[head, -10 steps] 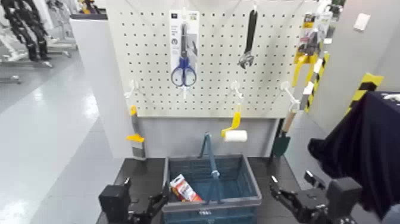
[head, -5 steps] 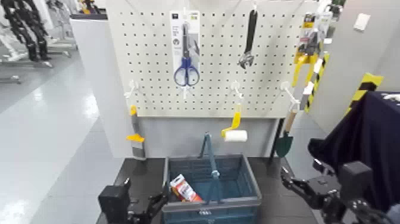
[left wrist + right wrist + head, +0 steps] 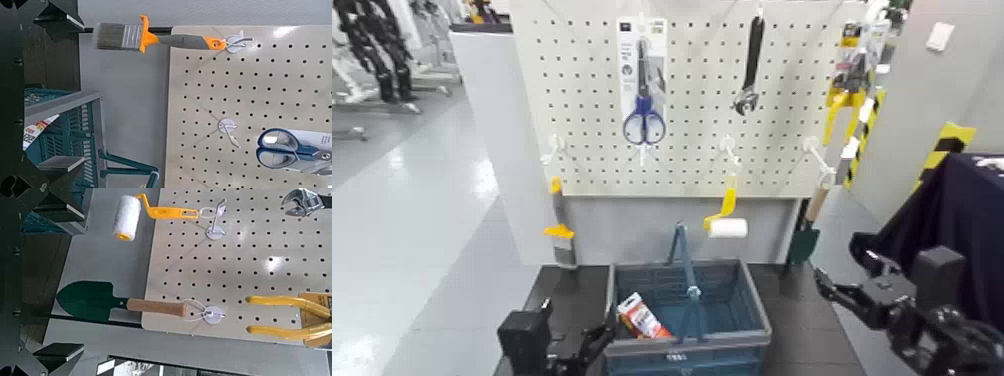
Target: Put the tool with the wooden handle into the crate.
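Observation:
The trowel (image 3: 812, 222), with a pale wooden handle and a dark green blade, hangs from a hook at the right edge of the pegboard, blade down. It also shows in the right wrist view (image 3: 117, 303). The blue-grey crate (image 3: 756, 306) stands on the dark table below the board with its hoop handle up. My right gripper (image 3: 838, 290) is open and empty, low and to the right of the crate, below the trowel and apart from it; in its wrist view (image 3: 61, 276) the blade lies between the spread fingers, farther off. My left gripper (image 3: 596, 342) is open and idle at the crate's front left corner.
On the pegboard (image 3: 692, 90) hang blue-handled scissors (image 3: 642, 120), a wrench (image 3: 750, 65), a yellow-handled paint roller (image 3: 726, 218), yellow pliers (image 3: 290, 317) and a paintbrush (image 3: 149, 37). A red and white box (image 3: 641, 316) lies in the crate. A dark cloth (image 3: 962, 240) stands at the right.
My right gripper has moved to the right and forward, nearer the space under the trowel. The left arm, the crate and the trowel have not moved.

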Robot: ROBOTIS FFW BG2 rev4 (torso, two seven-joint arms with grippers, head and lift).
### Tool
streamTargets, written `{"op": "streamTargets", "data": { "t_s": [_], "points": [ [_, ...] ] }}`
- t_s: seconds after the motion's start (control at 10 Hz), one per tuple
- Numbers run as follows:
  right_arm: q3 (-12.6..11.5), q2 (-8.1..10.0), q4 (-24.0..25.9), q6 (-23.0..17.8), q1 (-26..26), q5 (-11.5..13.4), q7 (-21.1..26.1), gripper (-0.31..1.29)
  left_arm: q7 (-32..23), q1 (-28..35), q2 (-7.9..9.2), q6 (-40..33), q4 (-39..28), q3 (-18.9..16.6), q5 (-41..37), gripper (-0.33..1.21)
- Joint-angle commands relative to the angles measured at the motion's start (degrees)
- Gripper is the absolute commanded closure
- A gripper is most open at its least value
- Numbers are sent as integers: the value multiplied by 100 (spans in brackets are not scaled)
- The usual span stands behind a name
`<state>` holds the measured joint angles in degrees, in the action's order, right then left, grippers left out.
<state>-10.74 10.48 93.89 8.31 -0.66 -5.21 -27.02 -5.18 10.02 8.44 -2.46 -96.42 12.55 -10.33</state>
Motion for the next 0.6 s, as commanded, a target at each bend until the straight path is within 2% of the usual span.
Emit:
{"op": "streamTargets", "data": {
  "t_s": [0.1, 0.3, 0.6],
  "points": [
    [2, 244, -469, -84, 365, -147, -111, 13, 0, -9, 0, 9, 0, 11, -4, 12],
    [54, 411, -820, -163, 664, -173, -137, 13, 0, -9, 0, 18, 0, 11, -4, 13],
    [292, 631, -1717, -489, 1297, -349, -322, 13, 9, -18, 0, 26, 0, 29, -4, 13]
  ]
}}
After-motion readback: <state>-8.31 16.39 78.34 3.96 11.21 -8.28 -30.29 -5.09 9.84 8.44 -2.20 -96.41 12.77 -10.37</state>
